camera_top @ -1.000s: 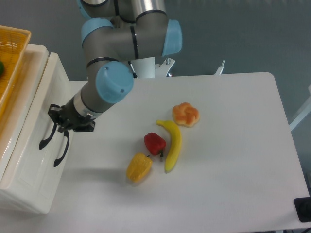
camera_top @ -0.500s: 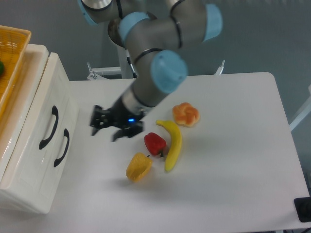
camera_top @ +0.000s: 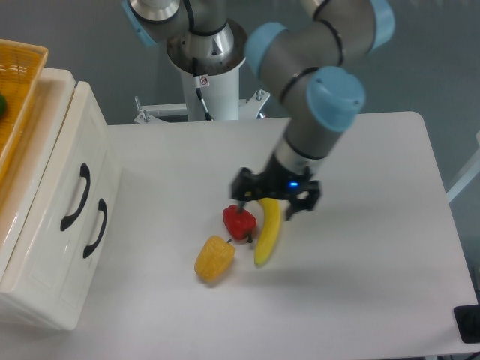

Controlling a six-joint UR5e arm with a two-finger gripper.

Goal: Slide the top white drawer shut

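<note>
The gripper [camera_top: 274, 204] has swung right from the cabinet to above the banana [camera_top: 267, 231], jaws apart and empty; the top white drawer [camera_top: 67, 176] sits flush, closed.

White table [camera_top: 360, 285] carries banana [camera_top: 267, 229], red pepper [camera_top: 238, 222], yellow pepper [camera_top: 214, 259]

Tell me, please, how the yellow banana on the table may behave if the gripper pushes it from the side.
The banana is curved and lies flat, so it would probably pivot rather than roll. Its surface looks smooth and glossy, so likely slippery. It lies close to the red pepper and might nudge it.
</note>
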